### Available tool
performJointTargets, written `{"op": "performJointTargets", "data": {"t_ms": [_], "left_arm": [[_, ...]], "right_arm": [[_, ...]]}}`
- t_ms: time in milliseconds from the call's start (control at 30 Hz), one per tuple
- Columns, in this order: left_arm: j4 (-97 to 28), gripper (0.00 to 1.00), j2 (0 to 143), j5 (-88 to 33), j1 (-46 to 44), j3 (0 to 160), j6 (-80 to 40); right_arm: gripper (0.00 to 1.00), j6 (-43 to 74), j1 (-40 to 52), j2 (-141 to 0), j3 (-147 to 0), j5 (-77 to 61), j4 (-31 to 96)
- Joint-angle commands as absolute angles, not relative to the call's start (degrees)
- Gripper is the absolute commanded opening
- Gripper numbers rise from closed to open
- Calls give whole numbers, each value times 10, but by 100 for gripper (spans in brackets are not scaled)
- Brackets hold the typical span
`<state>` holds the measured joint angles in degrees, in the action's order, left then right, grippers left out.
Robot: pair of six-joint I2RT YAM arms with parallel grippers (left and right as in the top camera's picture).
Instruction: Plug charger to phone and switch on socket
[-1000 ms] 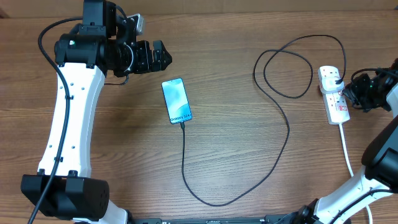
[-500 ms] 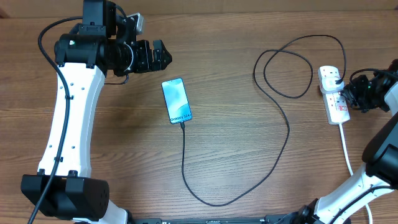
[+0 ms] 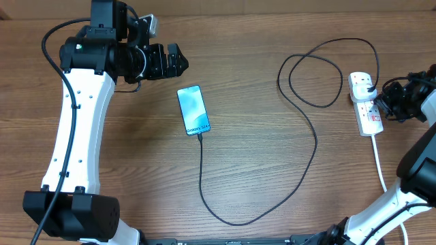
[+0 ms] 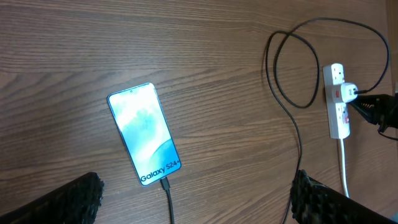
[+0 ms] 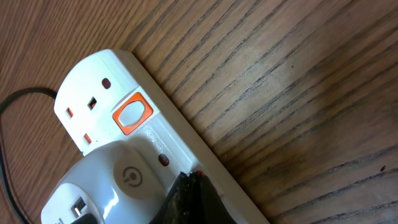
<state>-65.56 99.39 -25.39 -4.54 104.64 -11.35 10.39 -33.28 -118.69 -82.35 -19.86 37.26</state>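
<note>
Phone point(image 3: 193, 110): flat on the wooden worktop point(image 3: 259, 184), left of centre. Its blue-teal screen is lit and reads "Galaxy S24+" near the lower end.
Charger point(image 3: 315, 146): black cable, tip seated in the phone's bottom edge. It loops across to a white plug point(image 5: 106, 186) in the power strip.
Power strip point(image 3: 366, 103): white, at the right side, with an orange-red switch point(image 5: 132, 114) beside an empty outlet point(image 5: 87, 106). The plug bears a power symbol.
Left claw point(image 3: 178, 60): released, jaws wide, holding nothing, near the phone's top end.
Right claw point(image 5: 189, 180): clenched, tips at the strip's face just beside the plug.
</note>
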Motion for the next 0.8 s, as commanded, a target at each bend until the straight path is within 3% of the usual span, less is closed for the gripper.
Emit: {"op": "performJointTargets", "data": {"t_ms": [0, 767], "left_arm": [[-653, 100, 986, -251, -46, 1055, -98], [-653, 100, 986, -251, -46, 1055, -98]], "right_arm": [[4, 88, -323, -1191, -828, -191, 367], [4, 107, -284, -1192, -817, -194, 398]]}}
